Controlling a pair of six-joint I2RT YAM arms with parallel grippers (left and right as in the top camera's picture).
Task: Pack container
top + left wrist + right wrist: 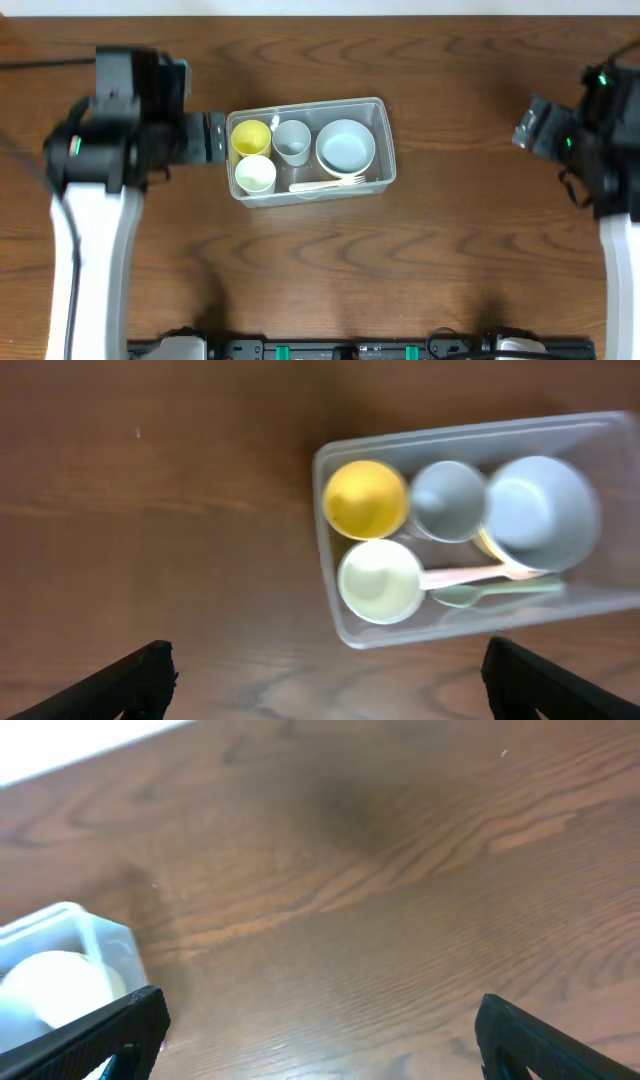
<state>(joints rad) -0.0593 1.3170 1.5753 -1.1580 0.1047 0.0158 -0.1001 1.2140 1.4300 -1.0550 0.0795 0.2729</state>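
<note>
In the frame's centre the container (309,104) looks fully packed, so my left gripper (212,138) and right gripper (320,1020), both spread empty, probably need only retreat.

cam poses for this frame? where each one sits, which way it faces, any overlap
Overhead: fixed above the table, facing straight down; container mid-table, left gripper beside its left end, right gripper far to the right; both arms show.
Left wrist: on the left arm, facing down at the container; own fingers in the bottom corners, wide apart.
Right wrist: on the right arm, facing down across wood; container corner at the left edge; own fingers wide apart.
Shared: the container shows in all three.
</note>
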